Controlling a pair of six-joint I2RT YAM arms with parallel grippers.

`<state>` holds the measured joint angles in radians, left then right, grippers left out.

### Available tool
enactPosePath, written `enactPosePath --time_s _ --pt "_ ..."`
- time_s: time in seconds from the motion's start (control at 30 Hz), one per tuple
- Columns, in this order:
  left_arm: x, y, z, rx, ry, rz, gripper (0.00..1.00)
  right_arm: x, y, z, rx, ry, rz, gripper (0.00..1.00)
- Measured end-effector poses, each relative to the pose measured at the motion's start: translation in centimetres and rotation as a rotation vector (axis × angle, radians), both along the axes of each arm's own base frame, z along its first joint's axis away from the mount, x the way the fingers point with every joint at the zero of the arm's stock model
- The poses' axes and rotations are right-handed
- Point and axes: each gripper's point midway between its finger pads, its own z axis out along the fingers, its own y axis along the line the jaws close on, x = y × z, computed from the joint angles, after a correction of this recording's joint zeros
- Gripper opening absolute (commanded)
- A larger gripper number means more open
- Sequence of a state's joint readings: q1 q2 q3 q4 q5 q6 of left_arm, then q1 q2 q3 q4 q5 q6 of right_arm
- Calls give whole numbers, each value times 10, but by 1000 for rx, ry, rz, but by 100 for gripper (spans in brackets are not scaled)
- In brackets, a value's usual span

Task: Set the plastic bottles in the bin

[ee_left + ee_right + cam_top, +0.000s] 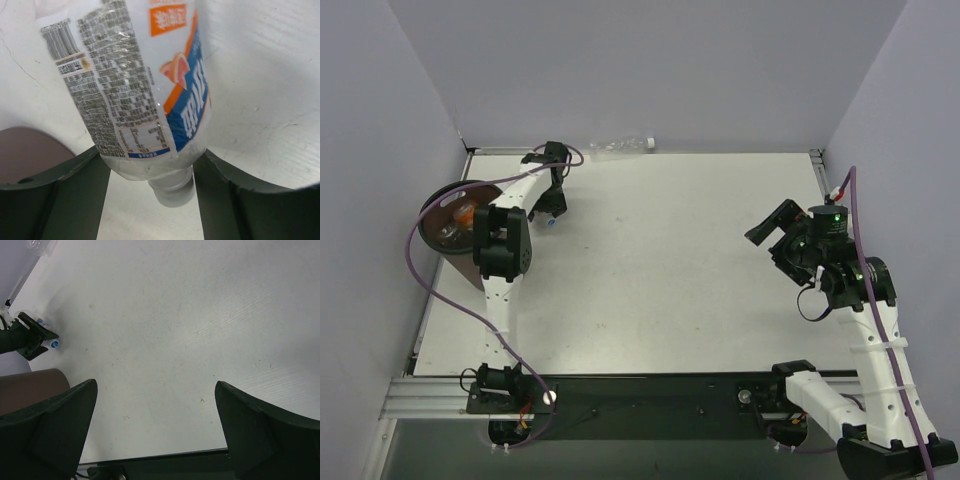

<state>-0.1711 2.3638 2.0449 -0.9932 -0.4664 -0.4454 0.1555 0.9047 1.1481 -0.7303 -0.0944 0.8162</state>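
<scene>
Left hand [150, 152]: straddles the labelled bottle [145, 90] at its shoulder; whether it is actually clamped cannot be told.
Right hand [155, 425]: open and empty, at the right of the desk [670, 260].
Bottle: lies far left, just beside the bin [432, 205].
Slip risk: the hold is near the tapering neck, so the bottle may squirt out or swing.
Bin risk: a swinging bottle could strike the rim and fall outside.

Clear glossy plastic bottle [150, 100], shiny crinkled film label [110, 75], matt finely scratched white table [260, 75]
</scene>
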Motion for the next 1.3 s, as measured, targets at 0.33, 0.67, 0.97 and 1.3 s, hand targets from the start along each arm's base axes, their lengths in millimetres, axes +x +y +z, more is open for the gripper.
enactPosePath --time_s 0.33,0.67,0.97,1.3 --pt "-1 -58 6 -48 -35 -163 49 1 -1 -2 -1 8 -5 98" --pt "-49 -142 82 -169 -176 -443 48 4 -1 -6 -1 26 -8 98" --pt "-72 -133 231 -286 -528 -492 35 15 3 -12 20 50 -18 97" --pt "-108 -115 266 -285 -588 -493 27 27 13 -14 60 51 0 97"
